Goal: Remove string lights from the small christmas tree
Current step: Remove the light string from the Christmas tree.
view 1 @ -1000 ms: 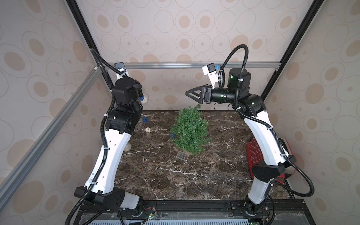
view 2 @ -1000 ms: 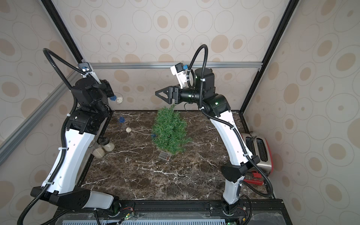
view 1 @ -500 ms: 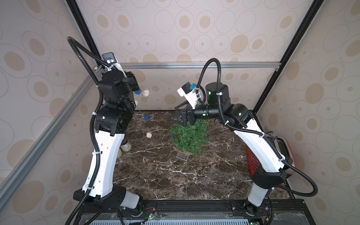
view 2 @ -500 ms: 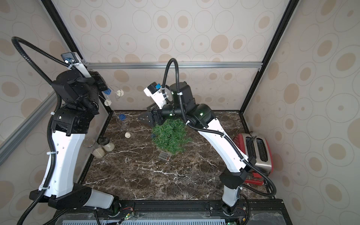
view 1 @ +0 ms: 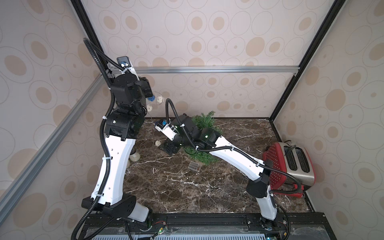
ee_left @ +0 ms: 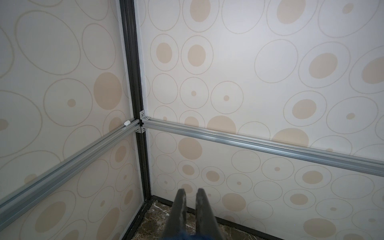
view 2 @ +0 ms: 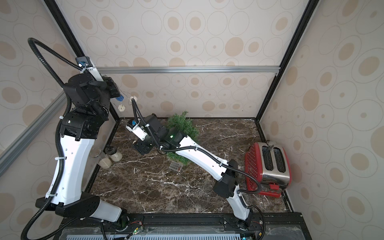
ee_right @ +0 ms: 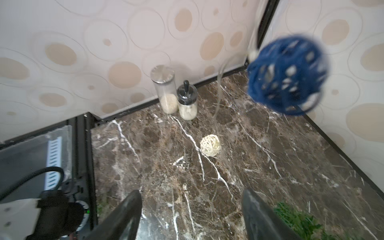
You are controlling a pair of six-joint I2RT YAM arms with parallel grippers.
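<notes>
While the left gripper [ee_left: 190, 192] is clamping the string lights [view 1: 152, 98] high in the back corner, these are trailing steeply down beside the small christmas tree [view 1: 204, 122]; the right gripper [ee_right: 191, 195], jaws apart, is hovering nearer their low end.

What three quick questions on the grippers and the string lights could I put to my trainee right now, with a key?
1. True or false: the right gripper is shut.
2. Which one holds the string lights in the air? A) left gripper B) right gripper C) neither
3. What colour is the woven ball that lies on the table ahead of the right gripper?

Key
1. False: its jaws stand wide open, with nothing between them.
2. A
3. Cream-white
</notes>
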